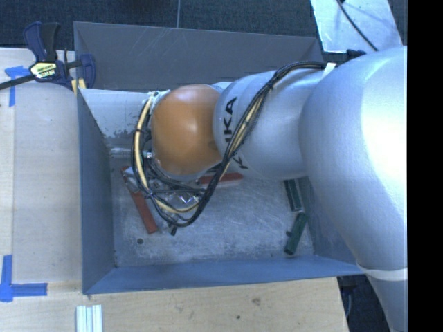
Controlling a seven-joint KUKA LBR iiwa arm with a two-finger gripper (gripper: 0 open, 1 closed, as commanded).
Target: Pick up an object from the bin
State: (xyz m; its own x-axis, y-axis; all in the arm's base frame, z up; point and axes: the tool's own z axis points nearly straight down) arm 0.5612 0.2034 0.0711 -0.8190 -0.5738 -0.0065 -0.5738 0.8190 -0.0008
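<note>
Grey sheet metal forms the bin (93, 206), whose sloping walls run down to a pale, scuffed floor, and the arm (346, 137) comes in from the right and covers much of the floor's middle and right. At the arm's end sits the rounded orange cover (181, 126), and black and yellow cables (149, 178) loop off its left and lower edges (they belong to the robot, not to the bin's contents). The gripper (176, 200) is tucked low under that cover, over the left-centre of the floor, with only a little metal showing beneath the cables; whether it is released, clenched or grasping anything cannot be told. Nearest to it is a reddish-brown stick (143, 211), flat and narrow, lying aslant on the left part of the floor; its upper end runs in under the cables and its lower end points toward the near wall. Whether the gripper touches this stick cannot be told. A red piece (228, 179) peeks out from under the arm, just right of the cover. Well apart, at the floor's right side, lie two dark green bars: the upper bar (293, 195) close beside the arm, the lower bar (296, 232) tilted near the bin's front right corner. A small dark speck (140, 241) rests on the floor below the stick.
</note>
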